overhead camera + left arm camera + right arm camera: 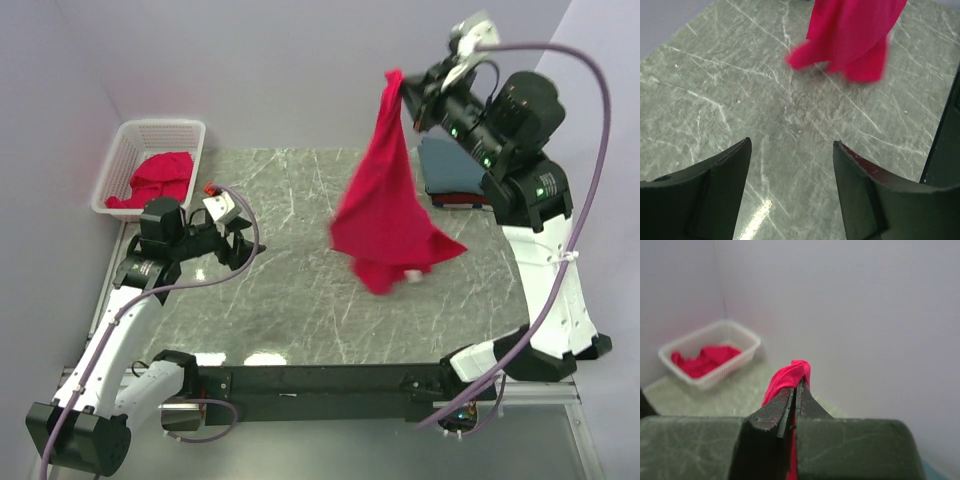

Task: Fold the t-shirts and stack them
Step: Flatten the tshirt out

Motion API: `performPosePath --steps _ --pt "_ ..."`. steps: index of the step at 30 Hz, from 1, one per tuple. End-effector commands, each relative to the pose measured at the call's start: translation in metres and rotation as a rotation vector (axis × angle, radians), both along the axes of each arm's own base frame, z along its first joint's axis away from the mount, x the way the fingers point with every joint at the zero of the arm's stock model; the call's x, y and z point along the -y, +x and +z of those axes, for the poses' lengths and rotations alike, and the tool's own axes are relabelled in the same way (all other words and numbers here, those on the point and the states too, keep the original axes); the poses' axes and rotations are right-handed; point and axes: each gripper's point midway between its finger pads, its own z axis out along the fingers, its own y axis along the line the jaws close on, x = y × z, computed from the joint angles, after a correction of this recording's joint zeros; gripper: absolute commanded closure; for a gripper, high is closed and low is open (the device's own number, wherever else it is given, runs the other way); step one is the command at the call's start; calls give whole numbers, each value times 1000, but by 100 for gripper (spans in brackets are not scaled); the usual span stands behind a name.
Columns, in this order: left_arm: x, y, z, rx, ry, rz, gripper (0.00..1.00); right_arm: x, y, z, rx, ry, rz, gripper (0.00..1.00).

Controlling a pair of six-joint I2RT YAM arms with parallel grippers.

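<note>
Nearest us, our left arm [150, 290] reaches well above the left side of the table [290, 310]. The left jaws stand wide apart above the marbled surface. Past them, towards the middle-right of the table, a bright red t-shirt [385, 210] hangs in the air, bunched narrow at the top and spreading below. Its lower edge is blurred and close over the table; we cannot tell whether it touches. Our right arm [520, 130] is raised high at the far right, and the right jaws are pinched tight on the shirt's top, a fold of cloth poking out past the tips. Beneath that arm, at the table's far right edge, a folded teal-blue t-shirt [450, 165] lies on a sliver of red cloth [455, 201]. At the far left corner a white lattice basket [118, 158] holds crumpled red t-shirts [160, 178].
</note>
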Motion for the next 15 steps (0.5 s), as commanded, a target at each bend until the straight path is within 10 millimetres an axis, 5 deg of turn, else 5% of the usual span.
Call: performPosePath --steps 1,3,4,5,7,10,15 --pt "-5 -5 -4 -17 1 28 27 9 -7 66 126 144 -38 100" --pt "-8 -3 -15 -40 21 37 24 8 0 45 101 114 -52 100" --pt "-10 0 -21 -44 37 42 24 15 -12 43 114 108 -55 100" --pt "-11 4 -27 -58 46 44 24 9 1 1 34 62 -57 100" --pt "-19 15 -27 -40 61 62 24 8 -4 -32 -4 2 -37 100" --pt "-31 27 -27 -36 81 22 26 13 -23 -105 -99 -148 0 100" --pt "-63 48 -48 -88 149 14 31 49 -61 -225 -213 -415 -22 100"
